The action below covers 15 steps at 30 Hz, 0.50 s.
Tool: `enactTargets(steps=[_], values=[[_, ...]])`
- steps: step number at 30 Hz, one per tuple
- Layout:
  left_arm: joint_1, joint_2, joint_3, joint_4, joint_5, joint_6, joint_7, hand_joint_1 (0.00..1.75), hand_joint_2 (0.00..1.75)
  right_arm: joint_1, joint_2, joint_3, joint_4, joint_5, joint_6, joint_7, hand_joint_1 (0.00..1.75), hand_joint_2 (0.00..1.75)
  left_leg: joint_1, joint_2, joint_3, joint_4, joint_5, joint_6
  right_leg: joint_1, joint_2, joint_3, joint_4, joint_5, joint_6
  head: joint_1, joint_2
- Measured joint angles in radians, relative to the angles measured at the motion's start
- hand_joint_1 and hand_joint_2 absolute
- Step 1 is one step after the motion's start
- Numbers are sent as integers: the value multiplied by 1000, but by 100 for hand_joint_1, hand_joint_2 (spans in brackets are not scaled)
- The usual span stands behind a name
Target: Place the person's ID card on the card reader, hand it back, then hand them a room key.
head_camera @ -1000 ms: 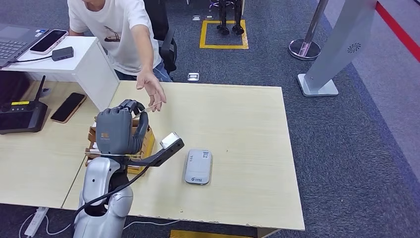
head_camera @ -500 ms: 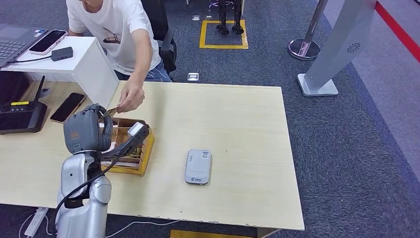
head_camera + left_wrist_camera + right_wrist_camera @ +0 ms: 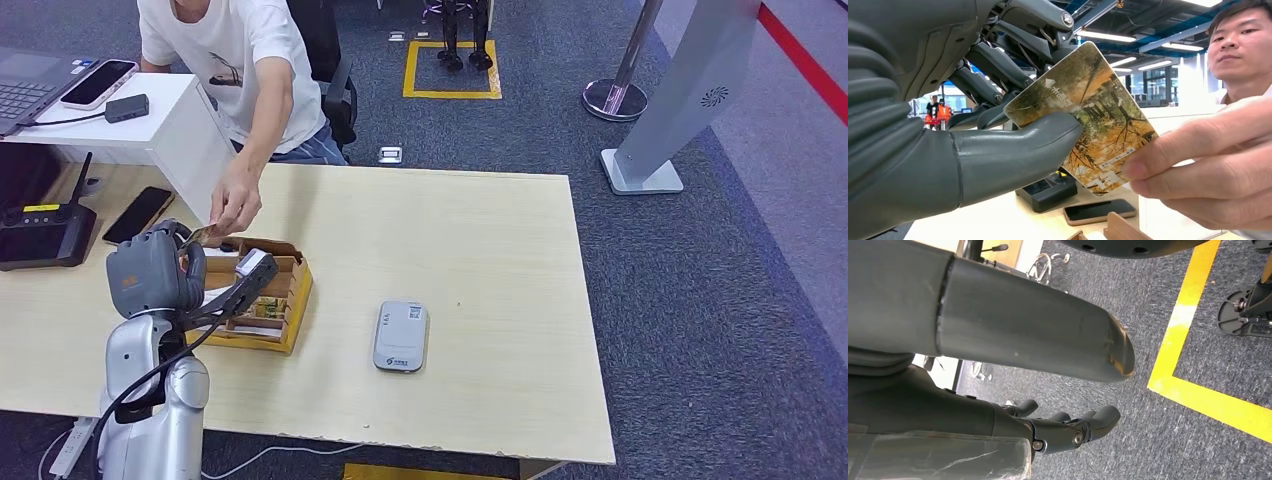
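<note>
My left hand is raised over the table's left part, beside a wooden box of cards. It pinches a card printed with autumn trees between the thumb and fingers. In the head view this card is small, between my hand and the person's hand. The person's hand grips the card's other end. A grey card reader lies flat mid-table with nothing on it. My right hand hangs over the carpet and holds nothing, thumb and fingers apart.
A phone and a black device with an antenna lie on the desk to the left. A white counter carries a laptop and another phone. The seated person is across the table.
My left hand has swung left and dropped beside the wooden box. The person's hand followed it and has taken hold of the card's free end.
</note>
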Motion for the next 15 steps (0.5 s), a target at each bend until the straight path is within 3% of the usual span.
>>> enactTargets(steps=[4, 14, 15], values=[[1, 0, 8, 3, 0, 0, -1, 2, 175, 0, 0, 0, 0, -1, 0, 0, 0, 0, 0, 0, 0, 0, 0, 0, 0, 0, 0, 0, 0, 0, 0, 0], [11, -8, 9, 1, 0, 3, -19, 0, 175, 0, 0, 0, 0, -4, 1, -1, 0, 0, 0, 0, 0, 0, 0, 0, 0, 0, 0, 0, 0, 0, 0, 0], [12, -9, 9, -1, 0, 2, -20, 0, 131, 0, 0, 0, 0, -5, 1, -1, 0, 0, 0, 0, 0, 0, 0, 0, 0, 0, 0, 0, 0, 0, 0, 0]])
